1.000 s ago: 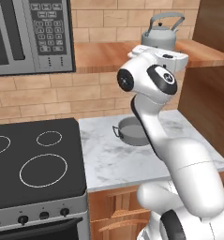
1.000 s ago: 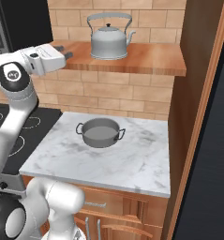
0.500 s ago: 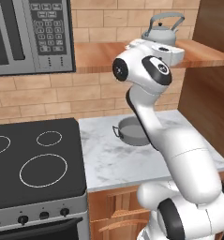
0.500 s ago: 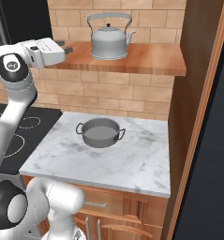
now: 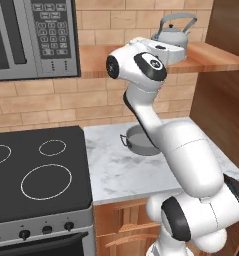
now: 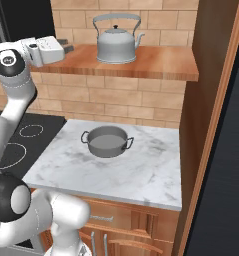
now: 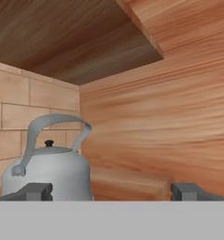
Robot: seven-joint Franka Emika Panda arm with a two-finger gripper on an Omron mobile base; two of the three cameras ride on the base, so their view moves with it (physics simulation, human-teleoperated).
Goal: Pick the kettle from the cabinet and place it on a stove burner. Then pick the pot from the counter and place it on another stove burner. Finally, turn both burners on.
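Observation:
The silver-grey kettle [image 6: 116, 42] stands upright on the brown cabinet shelf [image 6: 161, 62], near the brick wall. My gripper [image 6: 68, 48] hangs at shelf height, left of the kettle and apart from it, pointing toward it. In the hand view the gripper [image 7: 112, 192] is open with nothing between its fingertips, and the kettle [image 7: 45, 168] sits ahead of the left fingertip [image 7: 36, 191]. The kettle [image 5: 173, 32] peeks over the hand in the left base view. The wide lidless pot [image 6: 107, 141] rests on the white marble counter [image 6: 141, 170], partly hidden behind the arm as the pot [image 5: 136, 142].
A black cooktop [image 5: 41, 170] with ring burners lies left of the counter [image 5: 121, 170], with knobs [image 5: 23, 234] on its front. A microwave [image 5: 26, 35] hangs above it. A dark wood side panel [image 6: 211, 100] walls off the right.
The arm has lifted the hand slightly and moved it a little to the left. The jaws stay open. Kettle and pot have not moved.

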